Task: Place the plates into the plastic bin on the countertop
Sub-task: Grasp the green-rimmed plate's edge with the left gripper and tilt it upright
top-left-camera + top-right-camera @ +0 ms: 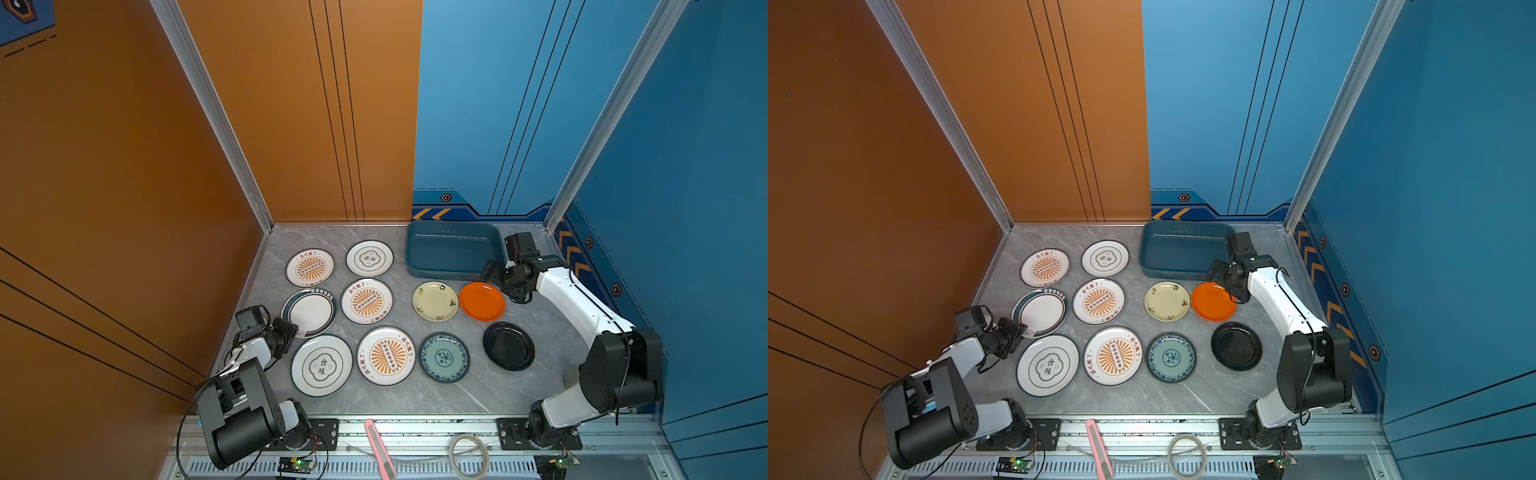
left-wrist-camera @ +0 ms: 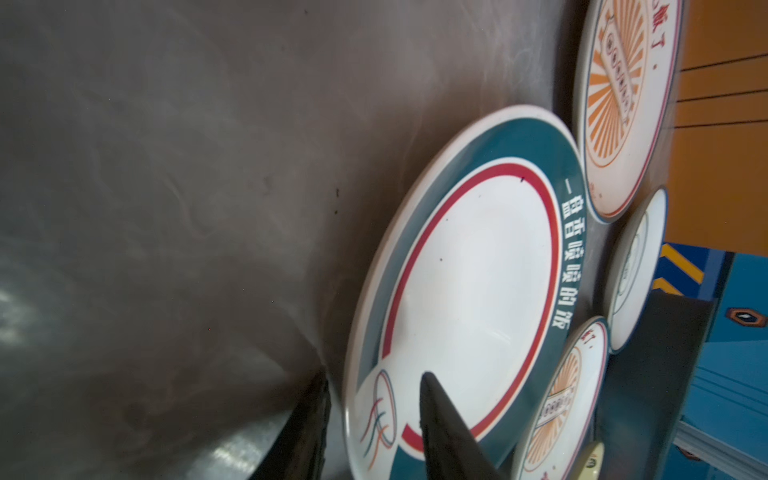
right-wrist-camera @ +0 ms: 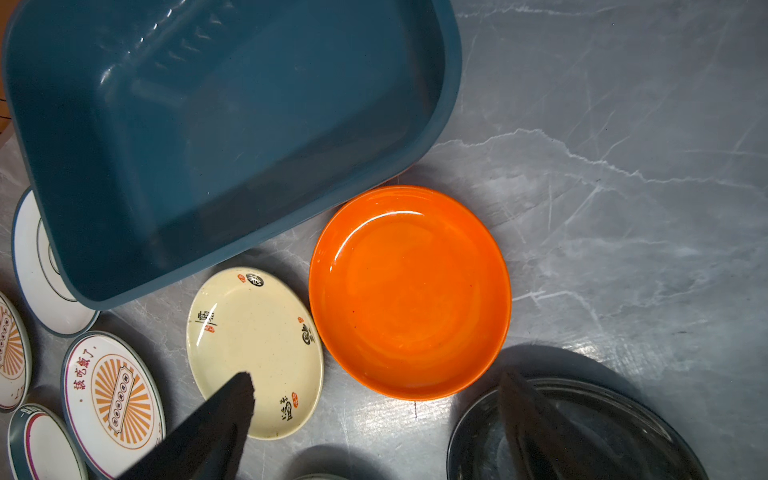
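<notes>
Ten plates (image 1: 367, 302) lie flat on the tabletop (image 1: 478, 395), and none is in the plastic bin (image 1: 453, 251) yet. It sits empty against the far edge, toward the right corner.

All eyes on the left claw (image 1: 292, 328)! It's down at the teal-rimmed plate (image 1: 309, 311), which lies close to the left edge, about midway back. In the left wrist view the left claw (image 2: 374, 374) sits astride the near rim of that plate (image 2: 469, 299), one finger over the white face, the other outside the lip. The gap is narrow, but whether it has actually bitten I cannot tell from this angle.

My read is that this is the pick-up. To do it well, the outer finger wants to slip under the lip. Pinch firmly on the rim, tip that edge up first, then lift clear of the quatrefoil plate (image 1: 322, 365) just beside it.

As for pose, the left arm is folded high at the elbow over the near-left corner. Its forearm reaches low along the left edge, wrist rolled onto its side.

Over on the right, the arm stretches from the near-right corner toward the bin. The right claw (image 3: 378, 376) is spread wide and empty above the orange plate (image 3: 409, 291), with the cream plate (image 3: 253, 353) and black plate (image 3: 582, 436) either side. It hangs in front of the bin, so the carry across should mind it.
</notes>
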